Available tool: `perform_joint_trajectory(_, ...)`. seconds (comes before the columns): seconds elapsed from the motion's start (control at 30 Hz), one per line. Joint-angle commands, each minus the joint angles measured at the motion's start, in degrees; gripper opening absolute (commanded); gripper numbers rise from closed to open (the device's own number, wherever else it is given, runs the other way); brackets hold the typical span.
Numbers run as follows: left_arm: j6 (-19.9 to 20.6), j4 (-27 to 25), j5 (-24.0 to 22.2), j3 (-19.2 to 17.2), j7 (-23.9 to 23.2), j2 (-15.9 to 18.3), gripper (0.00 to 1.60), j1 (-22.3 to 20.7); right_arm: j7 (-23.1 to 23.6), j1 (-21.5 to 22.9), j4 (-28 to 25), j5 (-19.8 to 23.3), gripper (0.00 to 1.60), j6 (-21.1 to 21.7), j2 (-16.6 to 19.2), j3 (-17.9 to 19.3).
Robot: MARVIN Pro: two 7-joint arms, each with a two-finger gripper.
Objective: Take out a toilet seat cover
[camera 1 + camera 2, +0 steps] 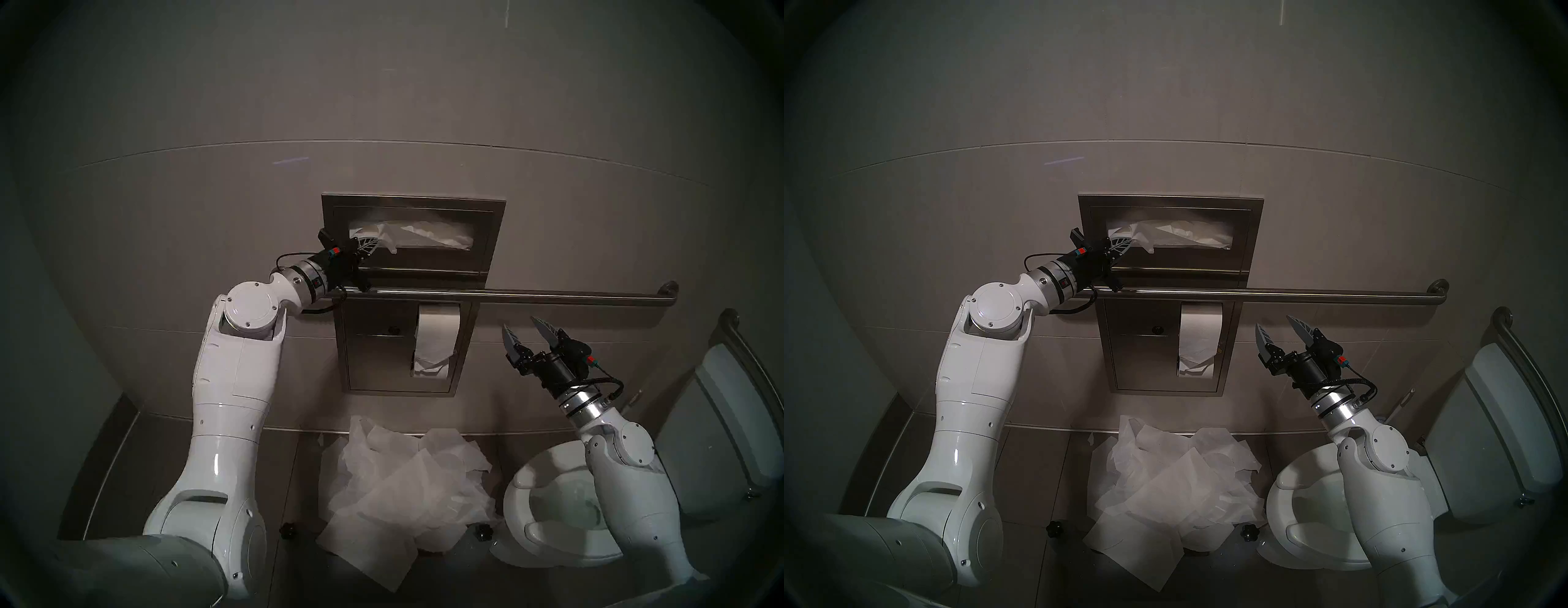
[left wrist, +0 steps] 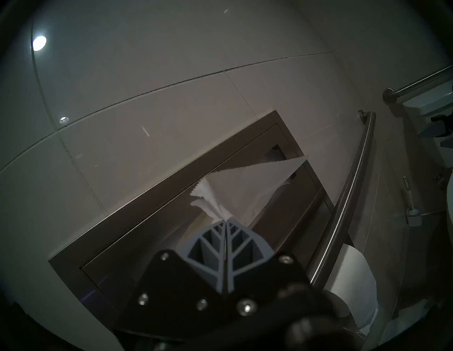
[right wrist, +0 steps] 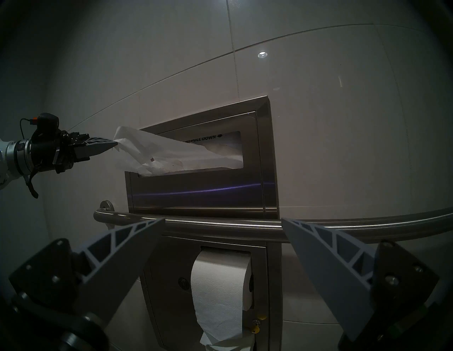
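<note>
A thin white toilet seat cover point(image 1: 401, 237) point(image 1: 1157, 235) point(image 3: 157, 152) point(image 2: 235, 186) hangs partly out of the slot of the steel wall dispenser point(image 1: 494, 237) point(image 3: 266, 156). My left gripper point(image 1: 375, 244) point(image 1: 1129, 243) point(image 2: 226, 221) point(image 3: 115, 144) is shut on the sheet's left end, at the slot's left side, and the sheet stretches from the fingertips back into the slot. My right gripper point(image 1: 524, 329) point(image 1: 1278, 325) point(image 3: 223, 220) is open and empty, below the grab bar and right of the toilet paper roll.
A steel grab bar point(image 1: 530, 296) point(image 3: 220, 224) runs across under the dispenser. A toilet paper roll point(image 1: 437, 339) point(image 3: 220, 289) hangs in the lower panel. A heap of white paper sheets point(image 1: 403, 488) lies on the floor. The toilet point(image 1: 551, 509) stands at the right.
</note>
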Motion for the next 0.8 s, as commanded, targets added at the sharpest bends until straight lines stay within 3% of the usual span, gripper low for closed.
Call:
perform_joint_trajectory(0.0,-0.42,-1.99,-0.31,-0.02,0.29,-0.24,0.00,-1.91,-0.06,0.91,-1.92,0.00,1.60,-0.29,0.25,0.31)
perform_joint_trajectory(0.13,-0.43,-1.98,-0.30,-0.03,0.28,-0.25,0.00,-1.91,-1.45,2.75,-0.70,-1.65,1.60,1.28,0.29,-1.00)
perform_joint_trajectory(0.27,-0.45,-1.89,-0.28,-0.04,0.27,-0.26,0.00,-1.92,-1.67,6.94,0.82,-0.53,1.60,4.37,-0.36,-3.28)
perform_joint_trajectory(0.53,-0.45,-1.74,-0.23,-0.06,0.26,-0.27,0.00,-1.90,-2.48,9.75,-1.40,0.19,1.60,8.21,-1.71,-7.34)
perform_joint_trajectory(0.77,-0.45,-1.65,-0.19,-0.07,0.25,-0.28,0.00,-1.88,-3.08,12.44,-1.93,0.51,1.60,10.30,-2.34,-8.54)
